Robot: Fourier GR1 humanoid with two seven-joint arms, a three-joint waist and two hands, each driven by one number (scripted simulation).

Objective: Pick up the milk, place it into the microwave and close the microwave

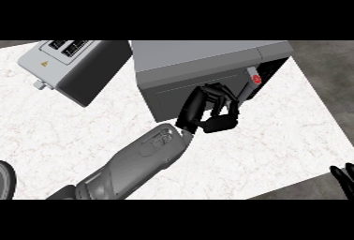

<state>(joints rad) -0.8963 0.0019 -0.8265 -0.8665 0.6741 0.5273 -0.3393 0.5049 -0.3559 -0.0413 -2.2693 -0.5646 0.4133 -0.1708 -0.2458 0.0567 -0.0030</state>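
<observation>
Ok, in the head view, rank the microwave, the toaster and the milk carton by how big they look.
1. Microwave, largest.
2. Toaster, clearly smaller.
3. Milk carton, not visible here, so its size is unclear.

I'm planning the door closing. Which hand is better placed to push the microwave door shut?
Left. The black left hand is at the grey box-shaped microwave's dark door. The right hand rests at the lower right edge.

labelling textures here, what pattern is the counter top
White marble with faint veining, the counter top shows best in the head view.
</observation>
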